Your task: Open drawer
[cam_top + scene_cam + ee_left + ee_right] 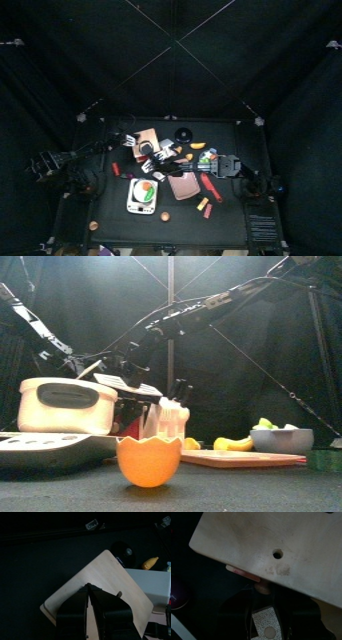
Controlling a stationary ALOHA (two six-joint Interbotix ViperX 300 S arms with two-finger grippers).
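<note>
Drawer (pixel 148 136): part of light-tan wooden box, rear-left bench (pixel 187 225), behind white tray (pixel 143 196). Left fingers (pixel 89 592): pressed together, lying over the box's flat top. Right fingers (pixel 264 619): spread, just beside a box panel with a round hole, pinching nothing visible.

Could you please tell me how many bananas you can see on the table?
1 for certain: a yellow banana lies behind the flat board, beside the grey bowl, on the right in the front view. Others may be hidden behind nearer things.
</note>
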